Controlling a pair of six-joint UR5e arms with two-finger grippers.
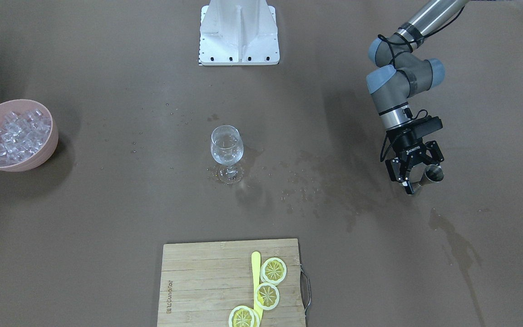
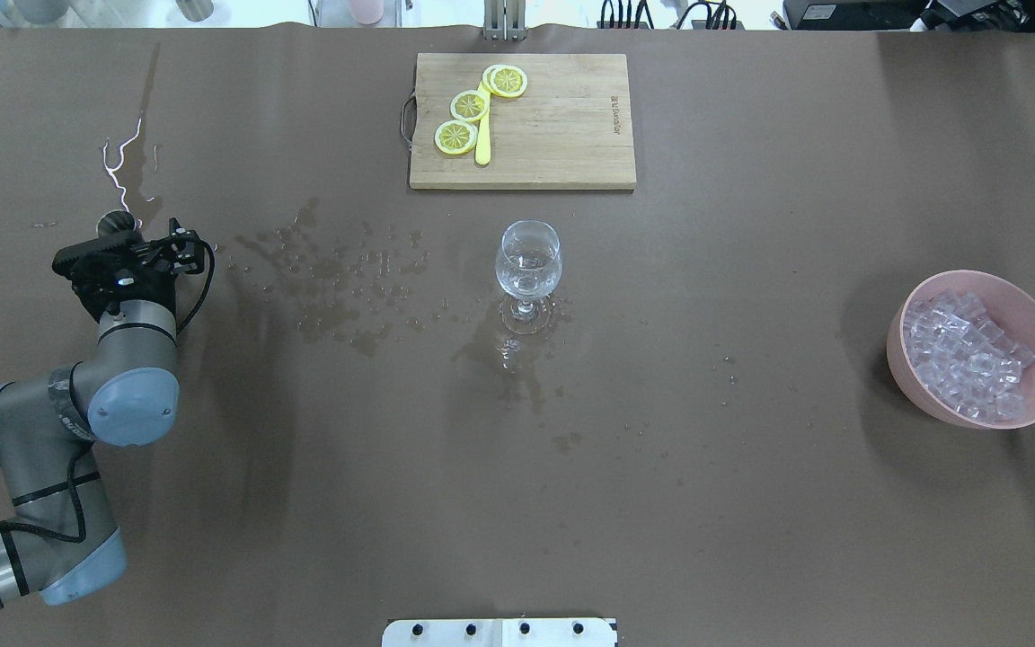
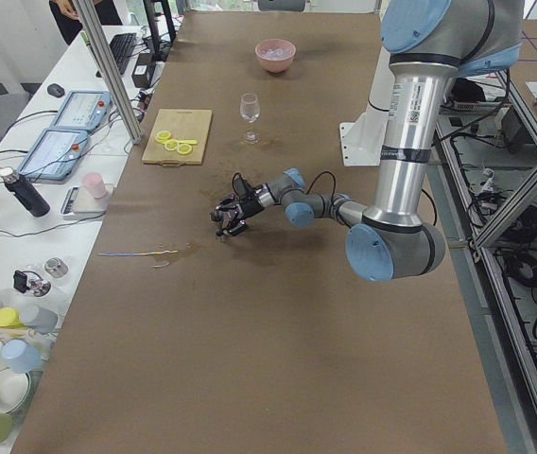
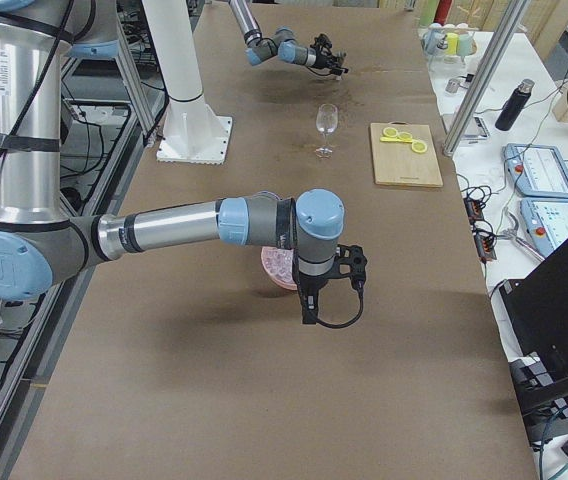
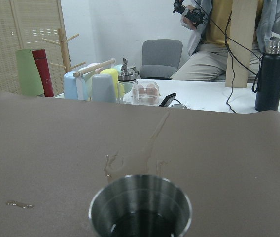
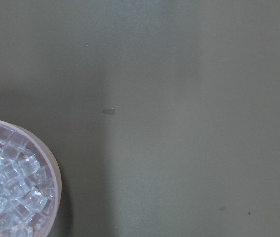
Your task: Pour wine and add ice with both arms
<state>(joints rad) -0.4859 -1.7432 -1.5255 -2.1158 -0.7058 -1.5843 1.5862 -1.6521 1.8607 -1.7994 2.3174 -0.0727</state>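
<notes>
left gripper (image 1: pixel 418 178): is hanging low over the table (image 1: pixel 107 218), its jaws spread wide and gripping nothing.
metal cup (image 1: pixel 431 174): is sitting right at the left gripper's fingertips, its inside showing dark in the wrist view.
right gripper (image 4: pixel 309 306): is pointing down; its jaws are spread wide.
ice (image 2: pixel 967 359): is lying heaped in the pink bowl (image 2: pixel 902 359), just beside the right gripper and well apart from the left gripper.
wine glass (image 2: pixel 528 261): is standing upright between the two, well apart from both.
</notes>
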